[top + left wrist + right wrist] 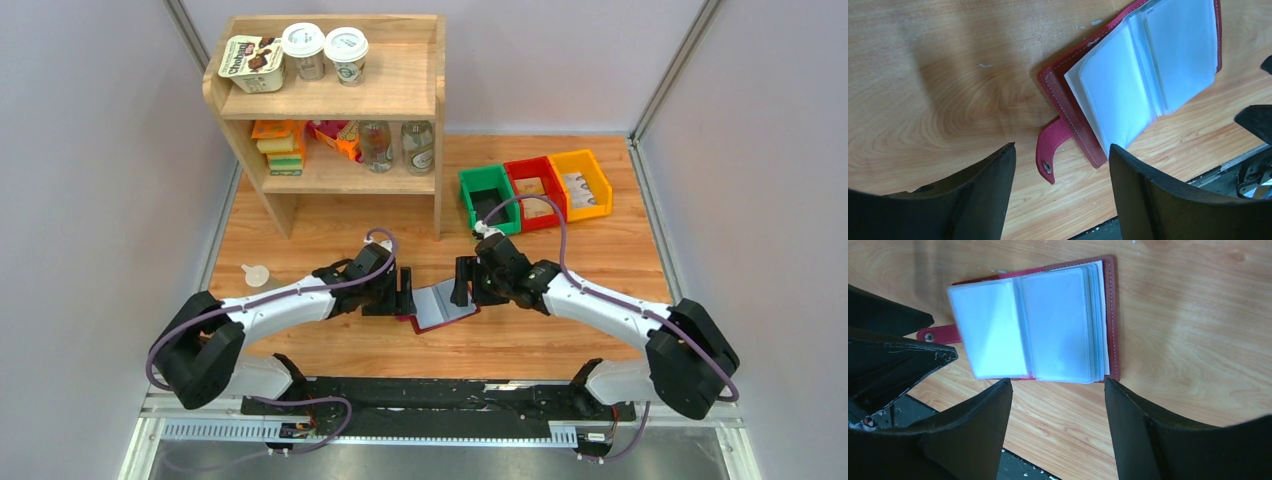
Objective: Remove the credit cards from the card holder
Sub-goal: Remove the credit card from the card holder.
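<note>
Card holder (440,305): maroon, lying open and flat on the wooden table (600,255) between the two grippers, toward the near edge.
Sleeves (1053,325): pale blue clear plastic, fanned across both halves. Whether cards sit inside cannot be told.
Closing tab (1052,142): hangs loose off the holder's left edge, snap showing.
Left gripper (405,292): jaws spread wide, empty, just beside the tab side of the holder.
Right gripper (462,283): jaws also wide, gripping nothing, at the holder's far right corner.
White funnel (256,274): on the table, just behind the left forearm.
Bins: green (489,198), red (536,190), yellow (580,183), in a row, far right.
Wooden shelf (330,110): far left, with lidded cups (303,50) on top and bottles (375,145) below.
</note>
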{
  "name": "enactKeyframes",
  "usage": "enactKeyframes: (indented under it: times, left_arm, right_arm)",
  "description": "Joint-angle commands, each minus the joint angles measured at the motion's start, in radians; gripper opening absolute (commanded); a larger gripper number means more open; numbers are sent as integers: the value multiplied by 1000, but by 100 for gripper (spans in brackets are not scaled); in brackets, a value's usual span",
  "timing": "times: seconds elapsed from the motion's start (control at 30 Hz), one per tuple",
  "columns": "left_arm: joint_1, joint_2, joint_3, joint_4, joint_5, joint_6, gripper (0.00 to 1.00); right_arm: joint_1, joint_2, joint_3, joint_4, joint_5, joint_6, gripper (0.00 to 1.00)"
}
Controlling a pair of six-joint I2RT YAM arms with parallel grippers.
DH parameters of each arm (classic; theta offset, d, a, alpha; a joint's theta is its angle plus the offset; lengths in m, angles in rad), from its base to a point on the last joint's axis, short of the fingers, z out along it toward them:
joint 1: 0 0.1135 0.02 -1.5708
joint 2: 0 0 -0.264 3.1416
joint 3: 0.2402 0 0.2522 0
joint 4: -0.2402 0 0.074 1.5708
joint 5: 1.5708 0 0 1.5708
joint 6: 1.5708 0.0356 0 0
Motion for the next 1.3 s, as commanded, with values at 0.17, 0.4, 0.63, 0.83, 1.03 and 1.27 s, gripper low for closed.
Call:
enactKeyframes:
  times: [0.17,0.4,0.63,0.83,1.03,1.27]
  left_arm:
    - [-2,32,-22,138,43,-71,57]
    - [-2,55,-41,172,65,-95,56]
    - [-2,64,-56,194,77,-108,55]
    - [-2,70,-58,206,85,-111,55]
    - [0,81,-55,214,88,-111,52]
    - [-2,100,-47,215,92,-109,50]
  right_arm:
    - [6,90,1,110,25,23,62]
    - [8,140,9,121,13,15,60]
    - [6,151,12,142,-19,-3,58]
    - [8,133,33,119,-33,-15,55]
    - [11,108,52,70,25,-34,62]
    - [11,136,76,52,77,-68,63]
